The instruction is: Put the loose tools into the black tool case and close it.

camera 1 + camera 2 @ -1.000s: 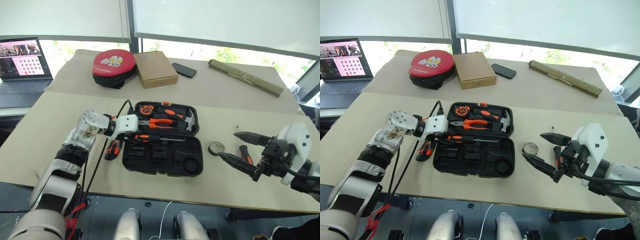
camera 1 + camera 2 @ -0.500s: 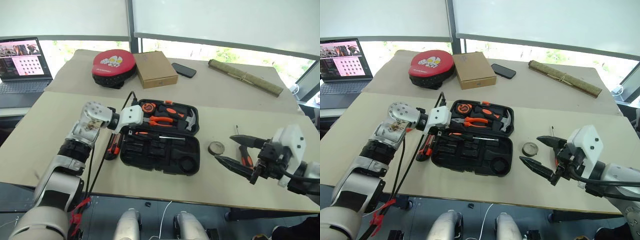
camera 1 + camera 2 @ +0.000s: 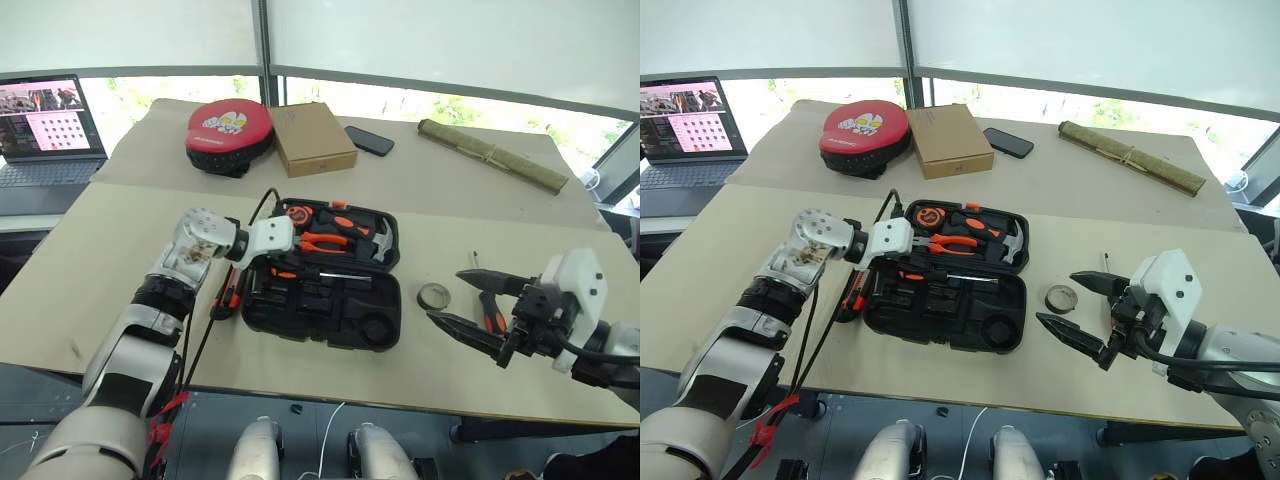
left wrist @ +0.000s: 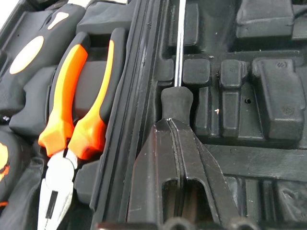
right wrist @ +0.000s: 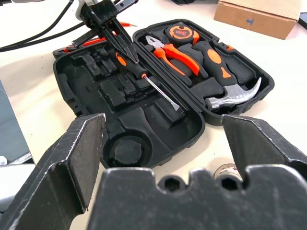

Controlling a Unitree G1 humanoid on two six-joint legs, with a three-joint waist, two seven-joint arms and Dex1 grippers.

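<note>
The black tool case [image 3: 325, 285] lies open on the table [image 3: 90, 250], both halves flat, so every moulded recess faces up and a tool can be dropped straight in. The pliers [image 3: 322, 240], hammer [image 3: 372, 243] and tape measure [image 3: 293, 214] sit in the half of the case farther from the robot, each in its own shaped slot.

The left claw [image 4: 178, 125] is pinched tight, its tips pressed against the black neck of a screwdriver [image 5: 146, 79] that lies in the nearer half of the case, shaft running along the hinge. I judge it is pushing or seating the tool into its groove rather than carrying it, since the tool looks to rest on the case; whether the tips actually grip the handle I cannot tell.

Just outside the case's left edge a black-and-orange knife [image 3: 229, 293] waits on the table. On the far right side of the case, beyond a small round tin [image 3: 434, 296], another screwdriver [image 3: 490, 308] lies loose. The right claw [image 3: 466, 305] hangs over it, spread wide and holding nothing, seemingly poised for that pickup.
</note>
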